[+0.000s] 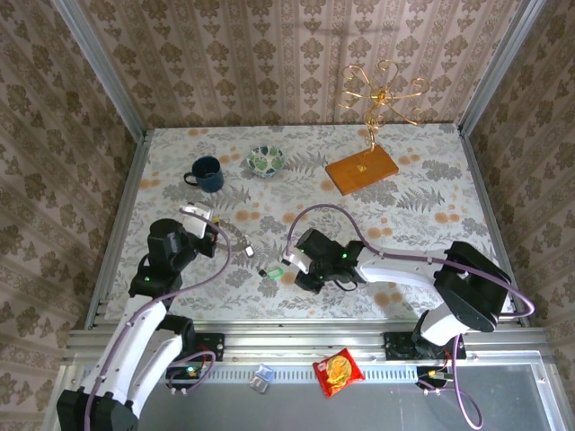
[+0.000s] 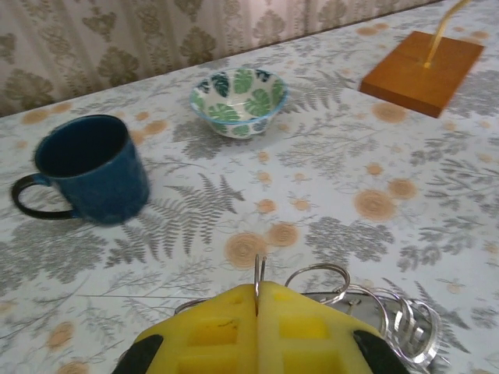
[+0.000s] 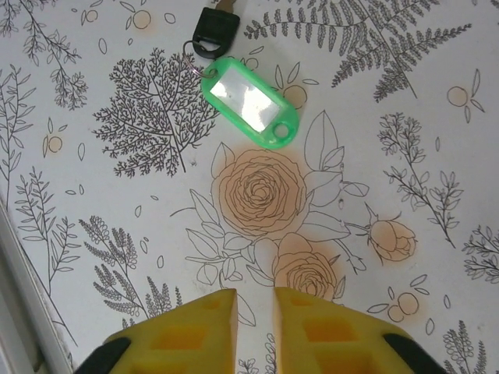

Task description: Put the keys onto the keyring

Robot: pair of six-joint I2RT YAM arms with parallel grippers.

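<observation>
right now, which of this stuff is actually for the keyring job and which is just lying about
For the job: key with green tag, lying loose; keyring, pinched in the left pincer; right pincer, open near the key.
Lying about: blue mug; leaf-patterned bowl; gold stand on wooden base; red snack packet.

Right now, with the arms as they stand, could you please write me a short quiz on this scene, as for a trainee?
1. What thin metal thing do the left fingers clamp?
2. What lies beyond the right fingers? A: a green key tag joined to a black-headed key. B: a spoon. C: a coin.
3. True or false: the blue mug lies on its side.
Key: 1, a ring of the keyring. 2, A. 3, false: it stands upright.
</observation>
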